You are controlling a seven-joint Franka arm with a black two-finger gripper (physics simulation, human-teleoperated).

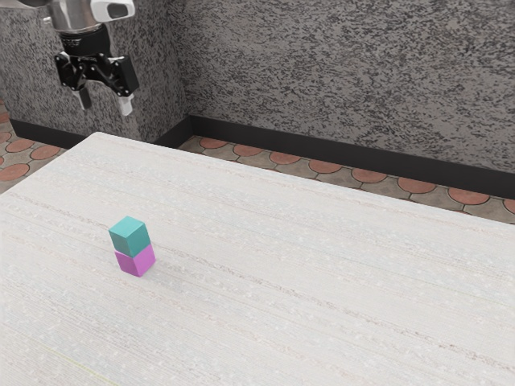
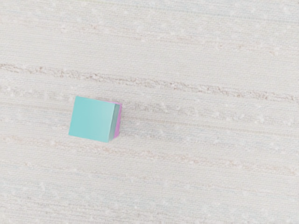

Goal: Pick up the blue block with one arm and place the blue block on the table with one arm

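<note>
Gripper: exterior view, ten o'clock, spread — likely to straddle a block.
Blue block: eight o'clock there, held up by the pink block on the table.
Balance: wrist view, blue block mostly covers pink block — likely steady.

The table looked like whitewashed wood with rough grain; the teal block had smooth, matt faces.
</note>
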